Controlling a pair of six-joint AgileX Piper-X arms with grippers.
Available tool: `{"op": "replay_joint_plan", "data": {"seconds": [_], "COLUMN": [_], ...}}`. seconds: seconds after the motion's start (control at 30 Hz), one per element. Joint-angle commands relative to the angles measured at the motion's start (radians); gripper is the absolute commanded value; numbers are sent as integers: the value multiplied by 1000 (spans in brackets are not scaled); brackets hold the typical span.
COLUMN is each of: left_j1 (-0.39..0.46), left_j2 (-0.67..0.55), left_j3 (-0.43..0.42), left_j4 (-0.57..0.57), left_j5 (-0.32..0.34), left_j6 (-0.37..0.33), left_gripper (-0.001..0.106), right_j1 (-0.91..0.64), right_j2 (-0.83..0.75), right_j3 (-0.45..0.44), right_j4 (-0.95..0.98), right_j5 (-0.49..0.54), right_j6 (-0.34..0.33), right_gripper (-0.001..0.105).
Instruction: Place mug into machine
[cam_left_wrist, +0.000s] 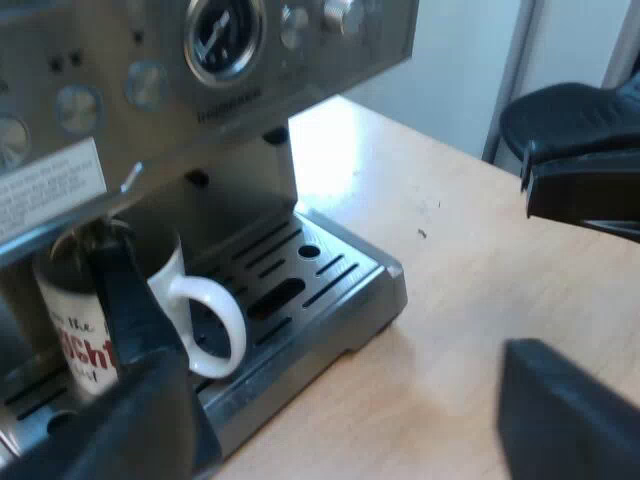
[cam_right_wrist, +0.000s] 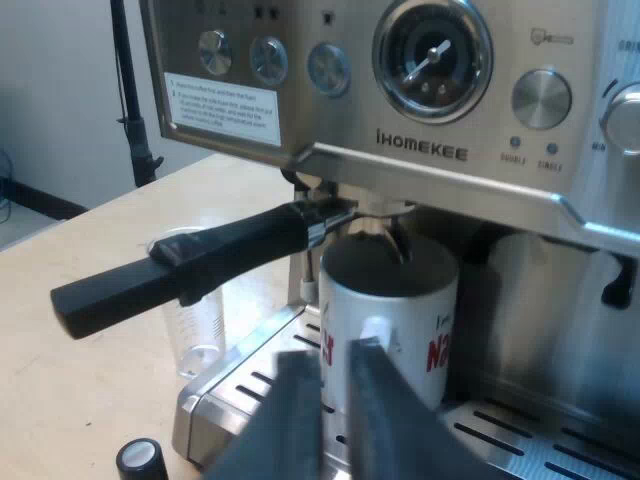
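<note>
Mug (cam_right_wrist: 410, 300) standing on the drip tray (cam_left_wrist: 340, 275) beneath the locked holder (cam_right_wrist: 200, 265), placement apparently complete; right end effector (cam_right_wrist: 335, 350) narrowly parted facing it, left end effector (cam_left_wrist: 350, 410) wide open, both empty, withdrawal remaining.

One each – machine (cam_right_wrist: 440, 150), mug (cam_right_wrist: 400, 310), holder (cam_right_wrist: 200, 265), glass (cam_right_wrist: 200, 325), tamper (cam_right_wrist: 140, 460)

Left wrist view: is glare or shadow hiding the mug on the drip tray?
No. Left wrist view: glare whitens the table by the machine; the mug sits in shadow but stands out white. Right wrist view: even light, the mug well lit, dark only inside.
</note>
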Motion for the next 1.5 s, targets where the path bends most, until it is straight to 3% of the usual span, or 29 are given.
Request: {"op": "replay_joint_plan", "data": {"seconds": [0.03,0.33,0.53,0.93,1.1,1.5], "left_j1": [-5,-5,-5,-5,-5,-5], "left_j2": [-2,-2,-2,-2,-2,-2], "left_j3": [-19,-19,-19,-19,-19,-19], "left_j4": [-26,-69,-73,-73,-73,-71], "left_j5": [6,3,-81,-76,-76,-68], "left_j6": [-12,-8,-6,0,0,0], "left_gripper": [79,79,79,79,79,79], "right_j1": [2,2,2,-77,-92,-97], "right_j2": [-8,59,201,392,426,607], "right_j3": [1,-79,-180,-340,-353,-498], "right_j4": [-6,14,23,21,6,-15], "right_j5": [-12,-50,-52,-135,-146,-140], "right_j6": [-15,-15,-61,-61,-61,-92], "right_gripper": [0,0,0,0,0,0]}}
